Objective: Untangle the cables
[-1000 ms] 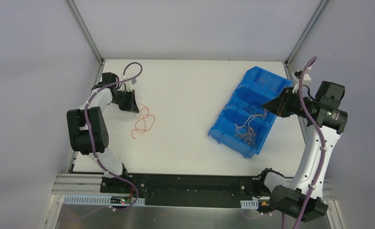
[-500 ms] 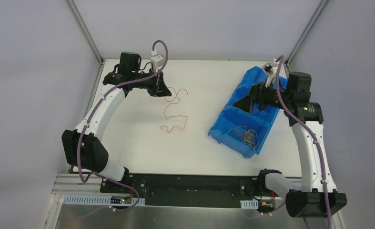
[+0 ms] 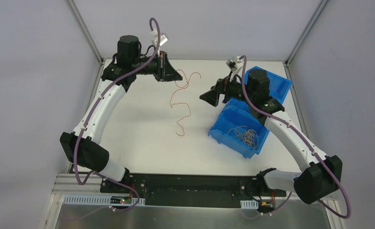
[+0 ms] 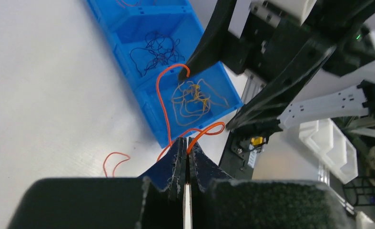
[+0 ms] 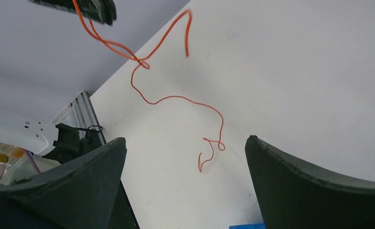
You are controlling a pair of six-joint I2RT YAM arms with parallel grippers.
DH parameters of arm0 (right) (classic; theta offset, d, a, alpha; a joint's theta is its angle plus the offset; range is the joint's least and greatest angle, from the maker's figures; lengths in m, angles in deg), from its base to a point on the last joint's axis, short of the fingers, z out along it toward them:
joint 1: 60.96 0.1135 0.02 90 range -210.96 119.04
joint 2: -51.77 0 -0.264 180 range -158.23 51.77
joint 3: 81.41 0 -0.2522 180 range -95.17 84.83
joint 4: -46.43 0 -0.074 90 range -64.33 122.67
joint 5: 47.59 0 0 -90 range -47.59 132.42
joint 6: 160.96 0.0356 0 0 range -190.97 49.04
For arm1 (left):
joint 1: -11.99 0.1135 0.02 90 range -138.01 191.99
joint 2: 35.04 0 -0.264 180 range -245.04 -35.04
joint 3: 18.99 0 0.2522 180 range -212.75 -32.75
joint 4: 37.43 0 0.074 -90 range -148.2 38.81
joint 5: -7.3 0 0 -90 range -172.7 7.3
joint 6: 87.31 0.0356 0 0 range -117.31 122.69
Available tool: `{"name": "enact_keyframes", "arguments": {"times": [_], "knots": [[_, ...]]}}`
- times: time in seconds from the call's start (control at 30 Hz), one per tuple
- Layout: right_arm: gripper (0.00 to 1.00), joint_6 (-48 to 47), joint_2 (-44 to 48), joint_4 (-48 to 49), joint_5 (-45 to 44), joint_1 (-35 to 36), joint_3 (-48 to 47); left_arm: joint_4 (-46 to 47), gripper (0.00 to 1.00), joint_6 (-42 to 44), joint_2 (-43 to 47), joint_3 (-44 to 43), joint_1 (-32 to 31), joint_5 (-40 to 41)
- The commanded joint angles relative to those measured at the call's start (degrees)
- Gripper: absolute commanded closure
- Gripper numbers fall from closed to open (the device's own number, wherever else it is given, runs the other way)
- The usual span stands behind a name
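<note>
1. Orange cable (image 5: 176, 97) hangs from left gripper (image 3: 176, 76), pinched in its pressed-together fingers, lower end on the white table (image 3: 142, 143).
2. Other cables (image 3: 242, 134) lie tangled inside blue bin (image 3: 230, 138).
3. Right gripper (image 5: 185, 139) is spread wide and empty, facing the orange cable.

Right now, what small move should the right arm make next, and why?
Probably ease the open right gripper forward onto the orange wire and close. The left gripper pinches the wire above the table, the rest hangs kinked toward it, and the right jaws face the wire empty.
</note>
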Motion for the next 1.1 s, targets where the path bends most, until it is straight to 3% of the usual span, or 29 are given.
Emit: {"name": "enact_keyframes", "arguments": {"times": [0.0, 0.27, 0.6, 0.77, 0.97, 1.07], "knots": [[0.0, 3.2, -1.3, 15.5, -5.4, 5.0, 4.3, 12.8, 1.0, -16.6, -1.2, 1.2, -0.2, 2.0], [0.03, -3.6, -9.7, 27.4, -9.8, 13.2, 5.6, 16.1, 1.0, -25.6, -2.3, 1.4, -0.2, 7.5], [0.05, -8.5, -18.7, 37.8, -19.9, 18.6, 5.5, 17.4, 1.0, -28.4, -2.8, 1.7, -0.3, 9.5], [0.19, -9.6, -22.7, 39.8, -22.1, 19.9, 4.3, 18.0, 1.0, -29.3, -2.1, 2.4, -0.3, 9.7], [0.5, -8.1, -23.0, 40.0, -21.4, 20.8, 3.6, 17.4, 1.0, -29.6, -0.7, 3.6, 0.4, 10.9], [0.55, -7.5, -22.7, 39.8, -23.2, 21.4, 2.9, 17.4, 1.0, -30.2, -0.5, 4.3, 0.7, 11.0]]}}
